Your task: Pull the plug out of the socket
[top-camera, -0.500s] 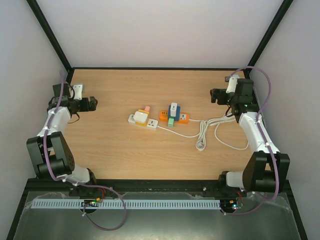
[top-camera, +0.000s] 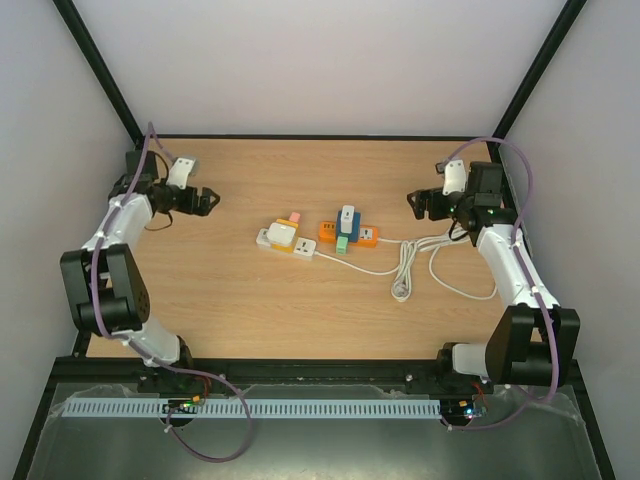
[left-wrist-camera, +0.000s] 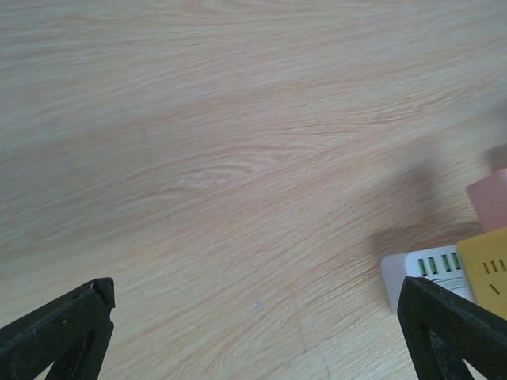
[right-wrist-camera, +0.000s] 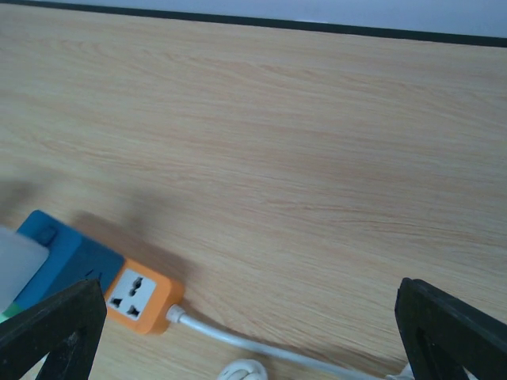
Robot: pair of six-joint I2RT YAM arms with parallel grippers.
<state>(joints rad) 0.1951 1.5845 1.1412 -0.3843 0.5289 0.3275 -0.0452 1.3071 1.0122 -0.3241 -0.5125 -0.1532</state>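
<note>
The left gripper (left-wrist-camera: 253, 332) stood wide apart over the wooden table (left-wrist-camera: 238, 119), one black fingertip (left-wrist-camera: 67, 324) in each lower corner. At the right edge lay the white end of a power strip (left-wrist-camera: 424, 273), touching a yellow block (left-wrist-camera: 487, 265), with a pink piece (left-wrist-camera: 489, 198) just above.

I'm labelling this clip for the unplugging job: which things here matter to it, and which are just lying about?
For the job: orange socket strip with its upright white plug; white-and-yellow socket strip with its square white plug; left pincer and right pincer, both open.
Lying about: looped white cord; wooden table.
</note>
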